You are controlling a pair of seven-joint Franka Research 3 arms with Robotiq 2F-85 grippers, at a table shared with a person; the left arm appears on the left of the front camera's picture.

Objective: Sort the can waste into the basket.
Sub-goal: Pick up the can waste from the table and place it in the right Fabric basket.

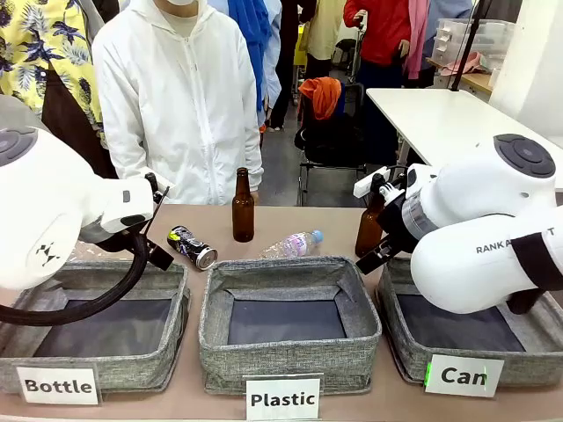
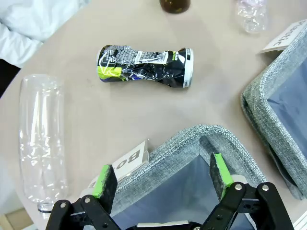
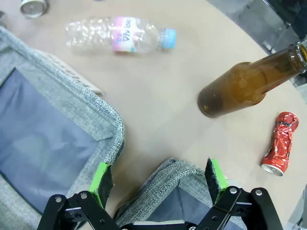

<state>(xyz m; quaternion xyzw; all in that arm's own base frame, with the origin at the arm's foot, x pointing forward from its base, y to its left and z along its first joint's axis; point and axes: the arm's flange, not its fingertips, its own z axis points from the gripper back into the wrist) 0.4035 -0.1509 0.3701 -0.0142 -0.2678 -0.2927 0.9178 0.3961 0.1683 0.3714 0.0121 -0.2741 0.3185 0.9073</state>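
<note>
hands: left hand (image 2: 162, 175) and right hand (image 3: 158, 176) gaping wide, gripping nothing | cans: black can (image 2: 144, 67) lying upper centre on desk (image 2: 96, 124), red can (image 3: 280, 143) crushed, right edge | basket (image 1: 528, 365): lower right | handling: likely light, thin-walled, dented; pinch across the waist

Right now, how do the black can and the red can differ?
The black can has colourful print and a pinched middle; the red can is red and crumpled along its length. The black can lies beside the Bottle bin; the red can lies near a standing brown bottle. Both lie on their sides on the table, outside every bin.
</note>
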